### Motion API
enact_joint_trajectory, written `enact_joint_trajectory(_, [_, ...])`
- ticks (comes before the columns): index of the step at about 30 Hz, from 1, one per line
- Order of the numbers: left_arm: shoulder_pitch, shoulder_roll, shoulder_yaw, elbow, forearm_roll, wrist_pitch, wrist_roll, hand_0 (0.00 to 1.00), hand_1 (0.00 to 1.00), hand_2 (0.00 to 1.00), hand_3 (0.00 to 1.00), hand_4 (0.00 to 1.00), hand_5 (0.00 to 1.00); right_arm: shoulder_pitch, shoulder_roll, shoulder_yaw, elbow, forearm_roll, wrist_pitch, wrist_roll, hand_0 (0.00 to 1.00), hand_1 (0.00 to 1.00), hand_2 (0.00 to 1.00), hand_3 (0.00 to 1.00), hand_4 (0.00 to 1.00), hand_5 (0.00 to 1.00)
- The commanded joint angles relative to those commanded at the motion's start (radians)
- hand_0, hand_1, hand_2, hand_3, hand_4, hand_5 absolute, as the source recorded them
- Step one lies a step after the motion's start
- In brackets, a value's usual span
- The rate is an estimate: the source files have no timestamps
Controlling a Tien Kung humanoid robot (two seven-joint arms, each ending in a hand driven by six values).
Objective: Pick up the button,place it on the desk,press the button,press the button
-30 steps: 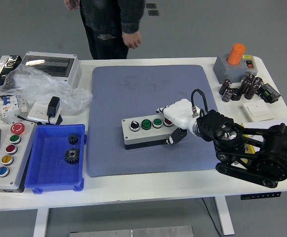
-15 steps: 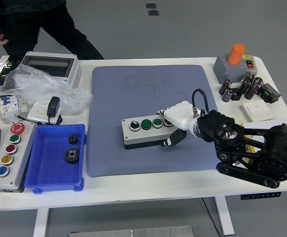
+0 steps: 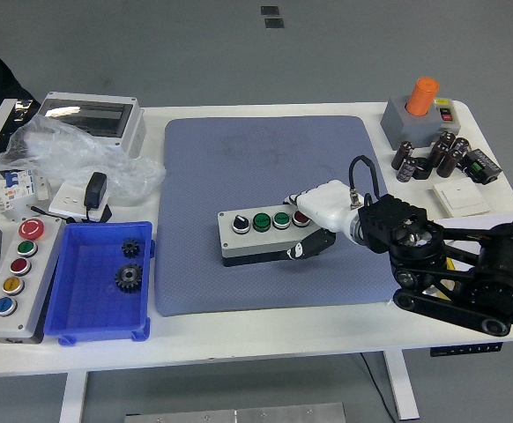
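Right hand (image 3: pixel 320 211) gripped right end of button box (image 3: pixel 265 234) — long axis left-right (on blue mat (image 3: pixel 265 211)) — buttons just left of fingers.

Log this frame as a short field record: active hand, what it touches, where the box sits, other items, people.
active hand: right hand, over the right end of the button box
contact: fingers at the box's rightmost button; press depth unclear
box location: on the blue-grey mat, upright, buttons up
left arm: not in view
other items: blue bin holding two gears; five-button panel left of it
person: dark sleeve at the top left edge
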Motion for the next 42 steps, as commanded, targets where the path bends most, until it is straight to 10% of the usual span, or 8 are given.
enact_joint_trajectory(22, [-0.002, 0.001, -0.004, -0.002, 0.006, 0.011, -0.003, 0.671, 0.701, 0.629, 0.637, 0.573, 0.375, -0.036, -0.031, 0.099, 0.057, 0.016, -0.027, 0.004, 0.715, 0.715, 0.784, 0.87, 0.998, 0.763])
enact_joint_trajectory(36, [0.009, -0.003, 0.013, 0.004, -0.014, 0.01, -0.001, 0.671, 0.702, 0.629, 0.637, 0.574, 0.374, -0.234, -0.203, 0.308, 0.309, -0.208, 0.026, -0.137, 0.713, 0.718, 0.771, 0.875, 0.998, 0.771])
enact_joint_trajectory(37, [0.008, -0.002, 0.012, 0.004, -0.014, 0.01, -0.001, 0.671, 0.702, 0.629, 0.637, 0.574, 0.373, -0.235, -0.214, 0.302, 0.309, -0.214, 0.038, -0.144, 0.498, 0.489, 0.4, 0.871, 0.857, 0.381])
enact_joint_trajectory(42, [0.005, 0.001, 0.011, 0.004, -0.014, 0.008, -0.001, 0.671, 0.702, 0.629, 0.637, 0.574, 0.373, -0.226, -0.251, 0.27, 0.309, -0.198, 0.069, -0.148, 0.498, 0.489, 0.4, 0.871, 0.857, 0.381])
